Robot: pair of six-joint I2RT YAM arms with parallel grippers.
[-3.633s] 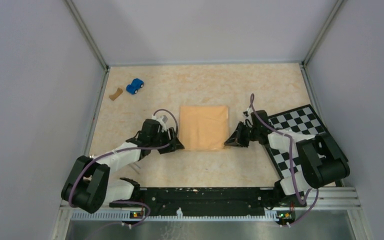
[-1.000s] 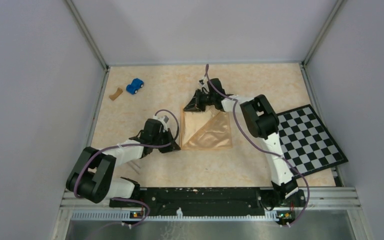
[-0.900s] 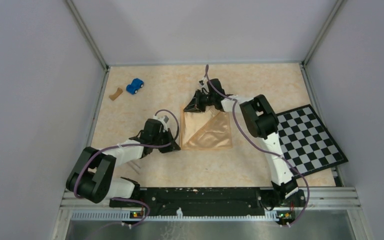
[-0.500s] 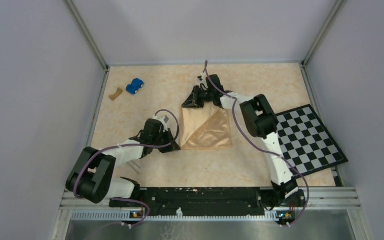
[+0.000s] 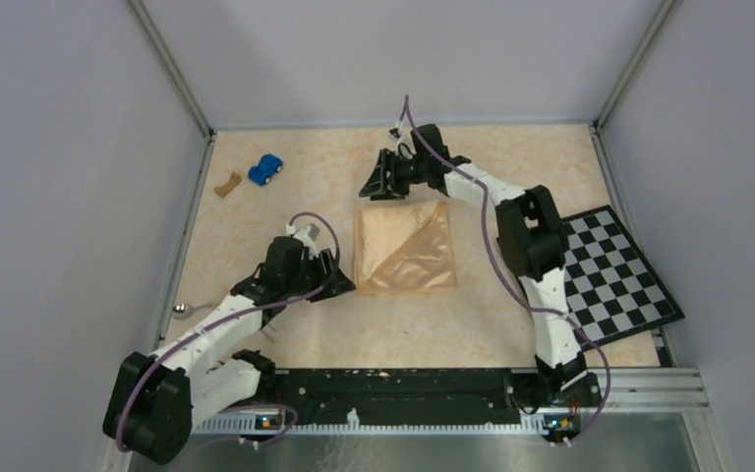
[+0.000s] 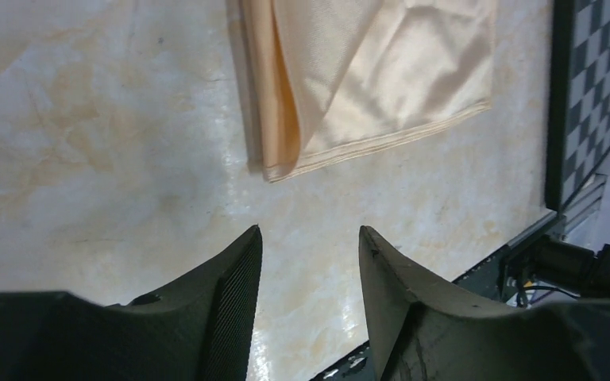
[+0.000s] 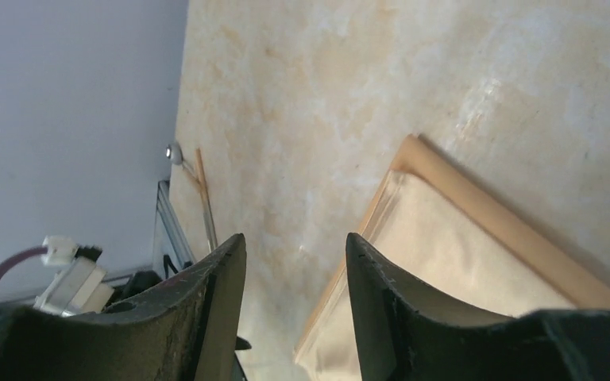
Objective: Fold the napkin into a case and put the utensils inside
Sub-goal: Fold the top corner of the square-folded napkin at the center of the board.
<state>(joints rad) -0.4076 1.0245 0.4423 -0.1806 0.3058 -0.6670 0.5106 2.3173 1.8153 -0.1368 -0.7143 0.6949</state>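
Since the napkin [image 5: 405,248] looks thin, limp and slick, I'd pinch it at a corner. Left gripper [image 6: 310,238] and right gripper [image 7: 295,242] both show jaws parted, holding nothing.

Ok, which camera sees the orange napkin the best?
The top external view. It shows the whole napkin lying flat, with a diagonal fold line across it. The left wrist view shows only part of it, cut off at the picture's top edge. The right wrist view catches just part of it.
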